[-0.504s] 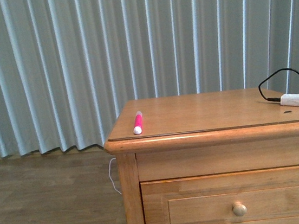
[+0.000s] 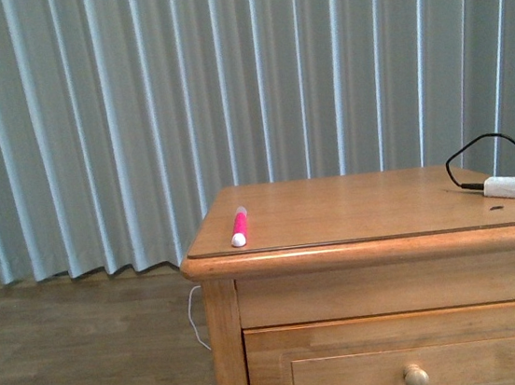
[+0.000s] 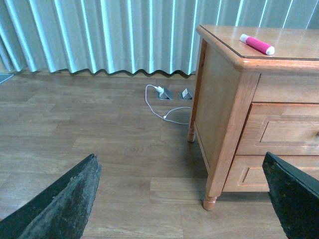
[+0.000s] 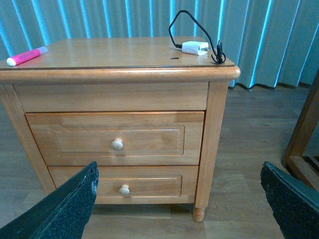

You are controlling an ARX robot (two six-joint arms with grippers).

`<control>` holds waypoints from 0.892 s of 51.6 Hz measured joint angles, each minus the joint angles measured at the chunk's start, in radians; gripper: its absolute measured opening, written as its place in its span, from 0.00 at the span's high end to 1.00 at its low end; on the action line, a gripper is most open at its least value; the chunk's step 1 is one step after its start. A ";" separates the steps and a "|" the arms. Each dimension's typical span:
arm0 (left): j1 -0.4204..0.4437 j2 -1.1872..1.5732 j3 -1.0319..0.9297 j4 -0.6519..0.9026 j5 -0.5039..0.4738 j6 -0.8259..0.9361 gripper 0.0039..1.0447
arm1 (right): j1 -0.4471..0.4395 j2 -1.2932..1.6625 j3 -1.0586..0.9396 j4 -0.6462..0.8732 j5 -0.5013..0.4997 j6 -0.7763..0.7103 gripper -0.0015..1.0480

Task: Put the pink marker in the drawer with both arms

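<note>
The pink marker (image 2: 239, 226) lies on the cabinet top near its left front corner, white cap end toward me; it also shows in the left wrist view (image 3: 256, 44) and the right wrist view (image 4: 26, 56). The upper drawer (image 2: 413, 368) is shut, with a round pale knob (image 4: 117, 144). Neither arm shows in the front view. My left gripper (image 3: 184, 199) is open and empty, low over the floor to the left of the cabinet. My right gripper (image 4: 182, 201) is open and empty, in front of the drawers and well apart from them.
A white adapter (image 2: 506, 186) with a black cable sits at the cabinet top's right. The lower drawer (image 4: 124, 186) is shut. A white cord and plugs (image 3: 162, 94) lie on the wood floor by the curtain. A wooden furniture leg (image 4: 304, 134) stands right of the cabinet.
The front view has shifted upward: the cabinet, marker and adapter now sit lower in the picture. Nothing on the cabinet has moved.
</note>
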 joint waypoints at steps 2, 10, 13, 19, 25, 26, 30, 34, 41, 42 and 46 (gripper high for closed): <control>0.000 0.000 0.000 0.000 0.000 0.000 0.06 | 0.000 0.000 0.000 0.000 0.000 0.000 0.09; 0.000 0.000 0.000 0.000 0.000 0.000 0.06 | 0.000 0.000 0.000 0.000 0.000 0.000 0.09; 0.000 0.000 0.000 0.000 0.000 0.000 0.06 | 0.000 0.000 0.000 0.000 0.000 0.000 0.09; 0.000 0.000 0.000 0.000 0.000 0.000 0.06 | -0.048 0.102 0.073 -0.180 -0.155 -0.035 0.09; 0.000 0.000 0.000 0.000 -0.001 0.000 0.06 | -0.039 0.345 0.130 -0.173 -0.190 -0.039 0.09; 0.000 0.000 0.000 0.000 0.000 0.000 0.06 | -0.027 0.383 0.136 -0.144 -0.179 -0.037 0.09; 0.000 0.000 0.000 0.000 0.000 0.000 0.06 | 0.025 0.522 0.161 -0.026 -0.143 -0.027 0.09; 0.000 0.000 0.000 0.000 0.000 0.000 0.06 | 0.095 0.708 0.198 0.139 -0.101 -0.001 0.09; 0.000 0.000 0.000 0.000 0.000 0.000 0.06 | 0.202 1.073 0.297 0.397 -0.011 0.033 0.09; 0.000 0.000 0.000 0.000 0.000 0.000 0.06 | 0.214 1.121 0.314 0.424 0.000 0.036 0.09; 0.000 0.000 0.000 0.000 0.000 0.000 0.06 | 0.249 1.276 0.380 0.494 0.030 0.054 0.09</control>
